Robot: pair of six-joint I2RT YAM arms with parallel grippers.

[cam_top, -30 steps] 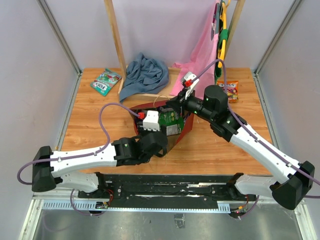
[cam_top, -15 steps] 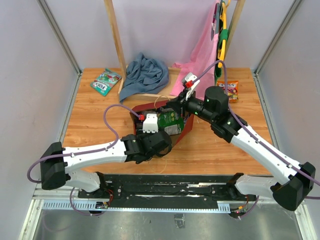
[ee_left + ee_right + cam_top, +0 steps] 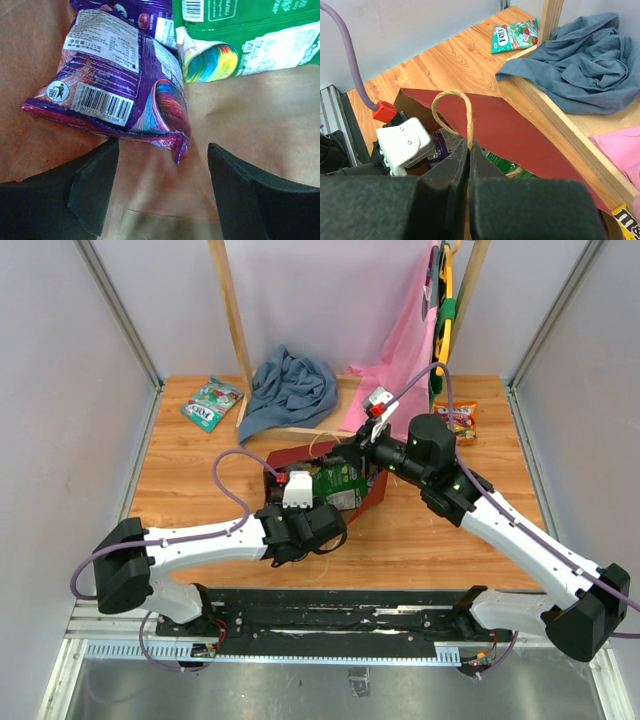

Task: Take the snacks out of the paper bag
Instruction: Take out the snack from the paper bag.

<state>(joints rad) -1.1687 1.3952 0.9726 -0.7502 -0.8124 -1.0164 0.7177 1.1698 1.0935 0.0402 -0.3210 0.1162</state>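
Observation:
The paper bag [image 3: 374, 496], red outside and brown inside, lies at the table's middle with its mouth toward me. My right gripper [image 3: 469, 145] is shut on its twine handle [image 3: 451, 106] and holds the upper red wall [image 3: 515, 132] up; it also shows in the top view [image 3: 347, 452]. My left gripper [image 3: 162, 146] is open inside the bag, its fingertips just short of a purple packet [image 3: 115, 75] lying on the brown paper. A green packet [image 3: 250, 35] lies behind it and shows in the top view [image 3: 340, 483].
A teal packet [image 3: 212, 403] lies at the far left. A blue-grey cloth [image 3: 292, 388] sits on a wooden frame rail [image 3: 555, 115]. A pink garment [image 3: 400, 360] hangs at the back right. A yellow M&M's packet [image 3: 460, 420] lies at the right.
My left gripper has come down lower inside the bag. My right gripper has kept its hold on the handle, almost still.

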